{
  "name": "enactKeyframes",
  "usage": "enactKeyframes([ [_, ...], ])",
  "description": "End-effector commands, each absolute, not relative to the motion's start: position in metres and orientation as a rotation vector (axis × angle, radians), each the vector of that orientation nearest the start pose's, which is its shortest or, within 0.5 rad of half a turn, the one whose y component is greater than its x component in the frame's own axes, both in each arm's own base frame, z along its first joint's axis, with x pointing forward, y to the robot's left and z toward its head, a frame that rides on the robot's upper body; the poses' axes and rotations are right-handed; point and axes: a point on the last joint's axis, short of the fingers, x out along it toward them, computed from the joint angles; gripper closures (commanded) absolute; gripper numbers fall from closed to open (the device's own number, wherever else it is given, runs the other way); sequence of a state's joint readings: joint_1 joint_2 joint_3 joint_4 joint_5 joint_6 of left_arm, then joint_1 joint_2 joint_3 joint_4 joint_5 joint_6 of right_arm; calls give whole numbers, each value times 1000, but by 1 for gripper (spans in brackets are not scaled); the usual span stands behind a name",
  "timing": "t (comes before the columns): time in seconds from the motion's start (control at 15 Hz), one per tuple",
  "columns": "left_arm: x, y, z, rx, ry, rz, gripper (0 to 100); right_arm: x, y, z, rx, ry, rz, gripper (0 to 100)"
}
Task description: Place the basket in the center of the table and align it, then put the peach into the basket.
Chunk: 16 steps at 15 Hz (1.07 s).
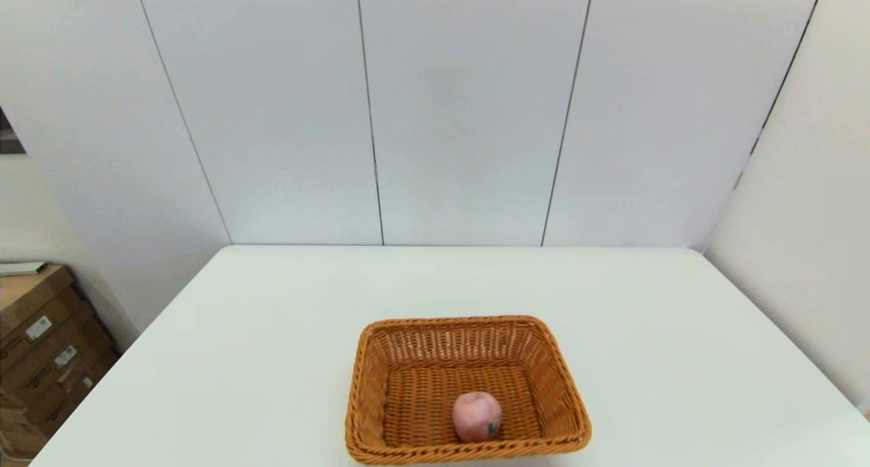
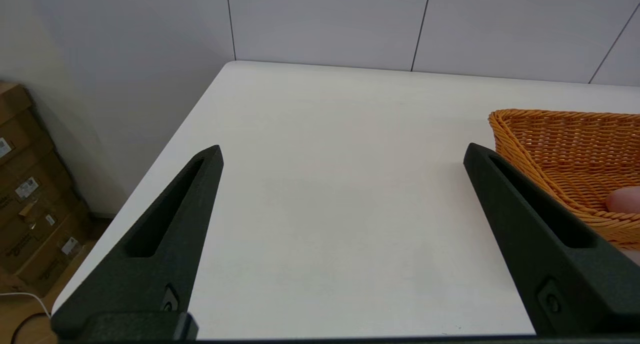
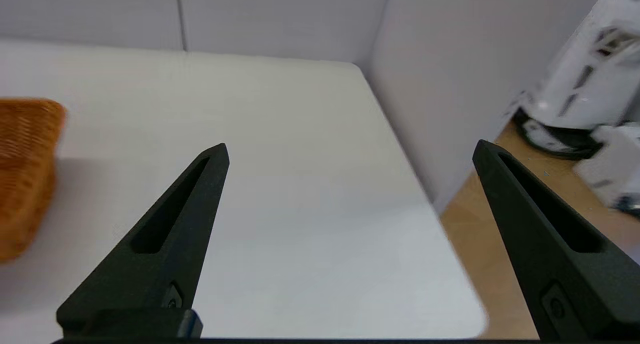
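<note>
- Both of my tools stand with fingers spread wide and nothing between them: the left tool (image 2: 342, 151) hangs over bare surface (image 2: 320, 194), and the right tool (image 3: 350, 151) hangs over the surface's right edge, part of it past the rim above the wooden floor (image 3: 480, 264).
- Relative to my left tool, the basket (image 2: 565, 153) lies just off to the right, near my right-hand finger (image 2: 530, 224) but apart from it; the peach (image 1: 477, 417) sits inside the basket, on its floor against the near wall.
- From my right tool, the basket is well off to the left, only its end wall showing.
- Judging by this, the placing looks done; what is left is keeping clear.
- Risk: a sideways swing of my left tool toward the basket could catch the braided rim and skew it out of line.
- Risk: the peach is round and loose; a knock to the basket could roll it across the weave.
- My head view shows the whole basket squared to the surface and the peach entire, yet neither tool.
- My left wrist view shows only a sliver of peach; my right wrist view alone shows white equipment (image 3: 590, 83) beyond the edge.
</note>
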State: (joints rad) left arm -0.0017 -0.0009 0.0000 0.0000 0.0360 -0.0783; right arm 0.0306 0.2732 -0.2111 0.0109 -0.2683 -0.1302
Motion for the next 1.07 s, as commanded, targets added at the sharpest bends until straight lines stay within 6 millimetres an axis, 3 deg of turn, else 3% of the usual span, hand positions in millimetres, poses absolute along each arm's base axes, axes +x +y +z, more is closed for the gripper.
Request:
enactKeyframes([
  [0.07,-23,1,75,-80,-3,35,0,-26,-4,120,-34,-30,-142,0],
  [0.27,-23,1,75,-80,-3,35,0,-27,-2,88,-50,-41,-62,0],
  [0.47,-23,1,75,-80,-3,35,0,-23,0,76,-54,-2,1,0],
  [1.07,-23,1,76,-80,-4,35,0,-23,0,76,-12,-3,15,0],
])
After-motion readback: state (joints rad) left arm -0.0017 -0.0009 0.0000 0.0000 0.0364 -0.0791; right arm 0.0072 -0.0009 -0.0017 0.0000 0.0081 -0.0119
